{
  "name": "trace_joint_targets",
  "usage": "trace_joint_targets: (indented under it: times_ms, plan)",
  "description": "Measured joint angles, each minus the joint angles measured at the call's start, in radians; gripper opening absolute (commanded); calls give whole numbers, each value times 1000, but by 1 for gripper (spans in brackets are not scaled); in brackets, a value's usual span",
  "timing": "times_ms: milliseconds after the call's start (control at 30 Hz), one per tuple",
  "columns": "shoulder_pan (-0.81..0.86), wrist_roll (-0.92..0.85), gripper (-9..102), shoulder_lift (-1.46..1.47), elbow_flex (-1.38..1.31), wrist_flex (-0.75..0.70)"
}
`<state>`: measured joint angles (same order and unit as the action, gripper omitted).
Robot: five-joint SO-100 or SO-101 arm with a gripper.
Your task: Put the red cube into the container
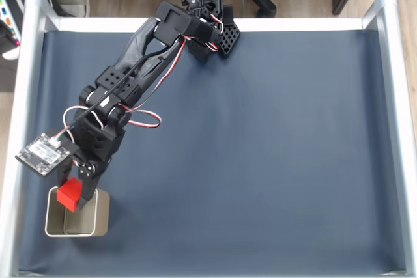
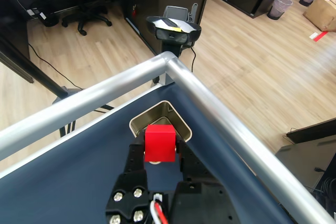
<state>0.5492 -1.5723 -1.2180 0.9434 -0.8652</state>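
Note:
The red cube [image 1: 69, 194] [image 2: 159, 142] is clamped between the black fingers of my gripper [image 1: 71, 198] [image 2: 160, 150], which is shut on it. It hangs just over the container [image 1: 98, 219] [image 2: 142, 121], a small square metal tin with rounded corners at the near left corner of the mat in the fixed view. In the wrist view the cube covers the near part of the tin's opening. I cannot tell whether the cube touches the tin.
A dark blue mat [image 1: 260, 161] covers the table, framed by a silver metal rail [image 1: 14, 161] [image 2: 226, 124]. The tin stands close to the left rail and front edge. A webcam on a stand [image 2: 173, 27] sits just beyond the table corner.

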Motion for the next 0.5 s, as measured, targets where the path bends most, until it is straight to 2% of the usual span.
trace_joint_targets:
  times_ms: [500]
  plan:
    - [20, 35, 1, 164, -84, 117]
